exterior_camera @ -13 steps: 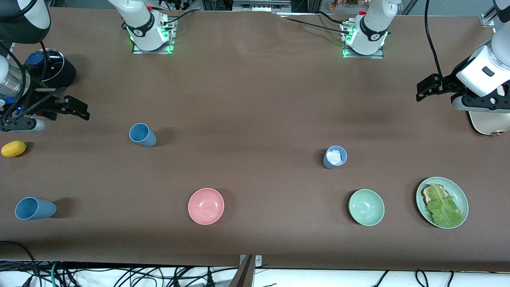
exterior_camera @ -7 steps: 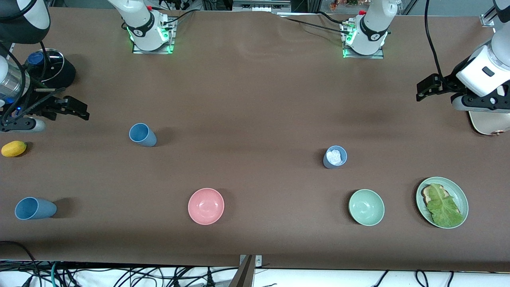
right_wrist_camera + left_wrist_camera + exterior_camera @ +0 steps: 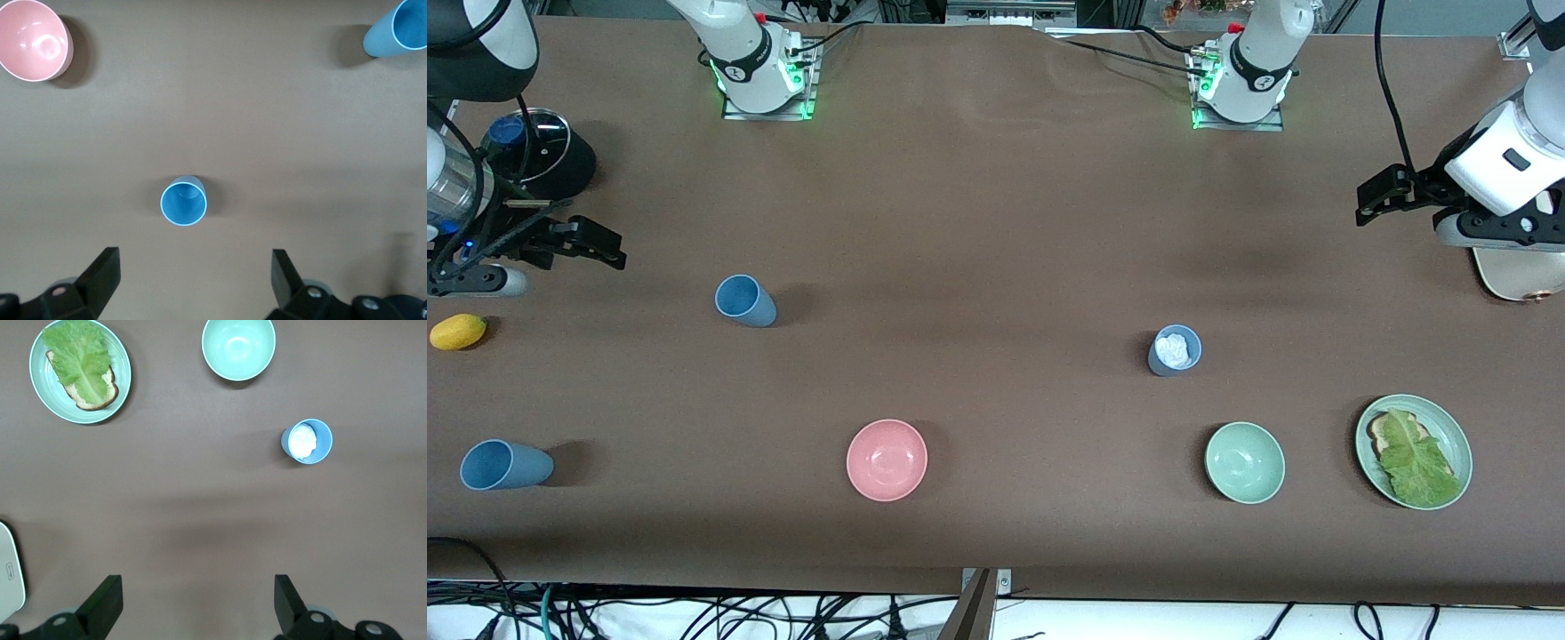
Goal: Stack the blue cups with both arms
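Black fingers of the right end effector (image 3: 190, 280) stand wide apart with nothing between them; it hangs over the worktop (image 3: 996, 222) at the right arm's end, above bare brown cloth, and its wrist view looks straight down on an upright bright blue cup (image 3: 183, 201). Left end effector (image 3: 197, 603) likewise has its fingers spread and empty, held over the worktop at the left arm's end, just beside a pale board (image 3: 1516, 276) that lies partly under the wrist. Both arms are away from the cups, touching nothing. Bright blue cup stands upright toward the right arm's end, empty. Second blue cup (image 3: 503, 465), also empty, sits nearer the front camera than the first, close to the worktop's edge at the right arm's end; it stands upright. Third, greyer blue cup (image 3: 1174, 349) stands upright toward the left arm's end with a white lump inside. Pink bowl (image 3: 887, 460) and mint-green bowl (image 3: 1244, 462) sit nearer the camera, well apart from each other. Green plate (image 3: 1449, 425) with bread and a lettuce leaf lies beside the mint-green bowl, toward the left arm's end. Yellow lemon-like fruit (image 3: 458, 331) lies near the right end effector, and a black round-based device (image 3: 547, 156) stands farther from the camera than it.
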Tool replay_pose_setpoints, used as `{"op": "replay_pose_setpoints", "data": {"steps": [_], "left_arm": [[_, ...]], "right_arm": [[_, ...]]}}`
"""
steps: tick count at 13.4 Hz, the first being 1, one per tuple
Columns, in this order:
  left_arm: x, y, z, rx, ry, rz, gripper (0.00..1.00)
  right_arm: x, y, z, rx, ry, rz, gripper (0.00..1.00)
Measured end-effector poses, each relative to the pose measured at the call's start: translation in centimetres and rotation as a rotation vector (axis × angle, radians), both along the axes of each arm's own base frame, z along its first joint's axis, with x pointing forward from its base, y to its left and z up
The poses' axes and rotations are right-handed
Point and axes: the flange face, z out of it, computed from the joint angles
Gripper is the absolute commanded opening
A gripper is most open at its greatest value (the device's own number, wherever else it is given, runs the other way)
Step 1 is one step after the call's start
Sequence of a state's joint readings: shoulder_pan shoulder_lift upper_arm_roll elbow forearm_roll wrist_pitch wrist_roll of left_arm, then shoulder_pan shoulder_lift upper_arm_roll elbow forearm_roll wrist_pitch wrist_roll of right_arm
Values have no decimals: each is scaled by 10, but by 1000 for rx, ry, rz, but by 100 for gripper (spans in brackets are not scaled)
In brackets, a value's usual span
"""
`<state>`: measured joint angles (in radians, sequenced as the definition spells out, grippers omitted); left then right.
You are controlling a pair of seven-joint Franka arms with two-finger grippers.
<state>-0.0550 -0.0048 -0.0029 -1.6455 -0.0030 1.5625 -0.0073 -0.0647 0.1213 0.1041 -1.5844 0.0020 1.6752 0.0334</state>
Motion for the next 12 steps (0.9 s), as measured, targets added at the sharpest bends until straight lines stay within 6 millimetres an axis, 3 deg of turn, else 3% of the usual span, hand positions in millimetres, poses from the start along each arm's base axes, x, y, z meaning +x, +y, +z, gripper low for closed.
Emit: {"op": "replay_pose_setpoints", "data": {"steps": [12], "left_arm": [[-1,0,-1,0,8,0,100]], "right_arm": [[1,0,1,0,-10,-1,100]]}}
